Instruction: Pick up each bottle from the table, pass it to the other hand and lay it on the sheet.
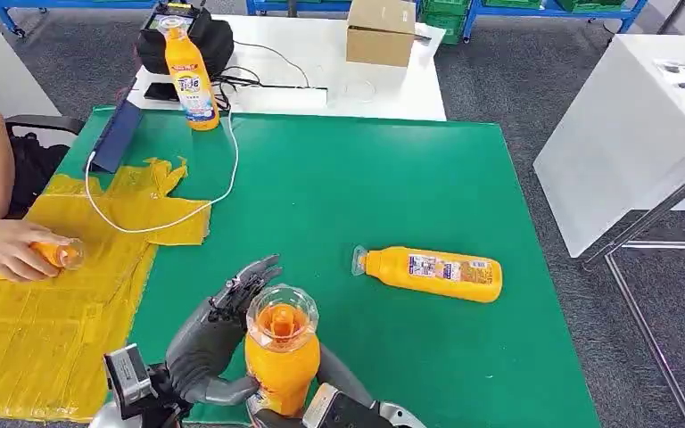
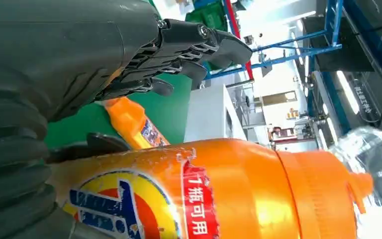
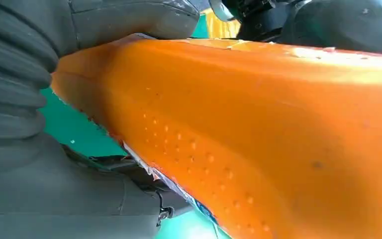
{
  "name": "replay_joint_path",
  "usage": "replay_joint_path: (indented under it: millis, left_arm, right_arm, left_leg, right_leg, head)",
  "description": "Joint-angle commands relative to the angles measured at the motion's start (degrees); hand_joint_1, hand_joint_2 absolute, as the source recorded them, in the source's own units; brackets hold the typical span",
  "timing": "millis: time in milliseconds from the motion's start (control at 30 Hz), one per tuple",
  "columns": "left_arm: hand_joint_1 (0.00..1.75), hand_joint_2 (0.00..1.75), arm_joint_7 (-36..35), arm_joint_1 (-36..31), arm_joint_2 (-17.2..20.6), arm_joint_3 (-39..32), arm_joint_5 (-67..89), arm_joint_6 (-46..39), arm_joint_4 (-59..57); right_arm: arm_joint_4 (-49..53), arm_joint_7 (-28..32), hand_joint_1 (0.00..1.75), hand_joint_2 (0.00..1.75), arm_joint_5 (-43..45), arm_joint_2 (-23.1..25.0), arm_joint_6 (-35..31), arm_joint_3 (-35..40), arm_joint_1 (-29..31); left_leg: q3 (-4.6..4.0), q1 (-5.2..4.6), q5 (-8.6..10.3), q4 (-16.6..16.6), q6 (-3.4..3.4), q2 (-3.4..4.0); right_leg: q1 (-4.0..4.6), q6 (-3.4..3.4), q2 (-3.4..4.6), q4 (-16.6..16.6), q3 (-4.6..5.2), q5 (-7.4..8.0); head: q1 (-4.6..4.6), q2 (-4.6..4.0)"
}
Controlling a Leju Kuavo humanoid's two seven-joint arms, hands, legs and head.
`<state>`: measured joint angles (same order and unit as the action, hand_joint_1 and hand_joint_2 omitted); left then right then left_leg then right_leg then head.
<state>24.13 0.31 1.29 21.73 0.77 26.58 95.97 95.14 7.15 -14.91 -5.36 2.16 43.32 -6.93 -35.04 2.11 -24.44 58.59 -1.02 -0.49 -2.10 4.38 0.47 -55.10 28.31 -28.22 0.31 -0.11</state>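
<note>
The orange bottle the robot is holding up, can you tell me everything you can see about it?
The held bottle is bright orange, shiny like plastic, with a clear see-through cap on top. It stands upright, lifted in front of the robot above the near edge of the green mat. The left wrist view shows a label with a yellow, red and blue logo and a red strip with white writing. The right hand grips it low down, while the left hand touches its side with its thumb and its fingers spread beside the cap.
</note>
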Motion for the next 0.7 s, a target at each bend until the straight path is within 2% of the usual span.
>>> replay_joint_path:
  millis: [33, 233, 267, 367, 500, 700]
  left_arm:
    - [0.0, 1.75, 1.38, -1.24, 3.01, 3.18, 2.39, -0.35, -1.09]
    - [0.0, 1.75, 1.53, -1.45, 3.58, 3.45, 2.68, 0.02, -1.45]
    - [0.0, 1.75, 1.53, -1.45, 3.58, 3.45, 2.68, 0.02, -1.45]
    - [0.0, 1.75, 1.54, -1.59, 3.95, 3.58, 2.76, 0.17, -1.76]
    - [0.0, 1.75, 0.21, -2.26, 4.86, 3.78, 0.52, 1.69, -3.1]
    - [0.0, 1.75, -4.94, -3.96, 7.94, 5.65, -9.41, 8.02, -7.06]
  right_arm:
    - [-1.6, 0.32, 1.75, 1.75, 3.82, -3.07, -0.38, 2.35, 0.14]
    - [-2.11, 0.88, 1.75, 1.75, 4.91, -4.05, -1.26, 3.07, -0.04]
    - [-2.11, 0.88, 1.75, 1.75, 4.91, -4.05, -1.26, 3.07, -0.04]
    - [-2.29, 0.78, 1.75, 1.75, 5.14, -4.39, -1.52, 3.4, -0.06]
    - [-3.51, 0.69, 1.75, 1.75, 5.52, -5.19, -2.17, 4.47, 0.08]
    - [-8.8, 0.29, 1.75, 1.75, 6.92, -6.43, -2.45, 7.49, 1.29]
  left_leg:
    - [0.13, -0.07, 0.01, -0.11, 0.15, 0.01]
    - [0.21, -0.07, -0.01, -0.15, 0.18, 0.03]
    - [0.08, -0.01, -0.01, -0.05, 0.08, 0.01]
    - [0.23, -0.08, 0.0, -0.17, 0.18, 0.01]
    - [0.12, -0.02, 0.01, -0.08, 0.09, 0.0]
    - [0.27, -0.07, 0.05, -0.22, 0.15, 0.0]
  right_leg:
    - [-0.01, -0.25, -0.07, 0.08, -0.13, -0.02]
    - [0.0, -0.31, -0.07, 0.13, -0.22, -0.04]
    - [0.02, -0.14, -0.03, 0.05, -0.11, -0.01]
    - [0.0, -0.35, -0.09, 0.13, -0.25, -0.04]
    - [0.01, -0.17, -0.06, 0.08, -0.12, 0.0]
    - [0.0, -0.29, -0.09, 0.2, -0.28, 0.01]
  head:
    - [0.0, 0.0]
    - [0.0, 0.0]
    - [0.0, 0.0]
    - [0.0, 0.0]
    - [0.0, 0.0]
    - [0.0, 0.0]
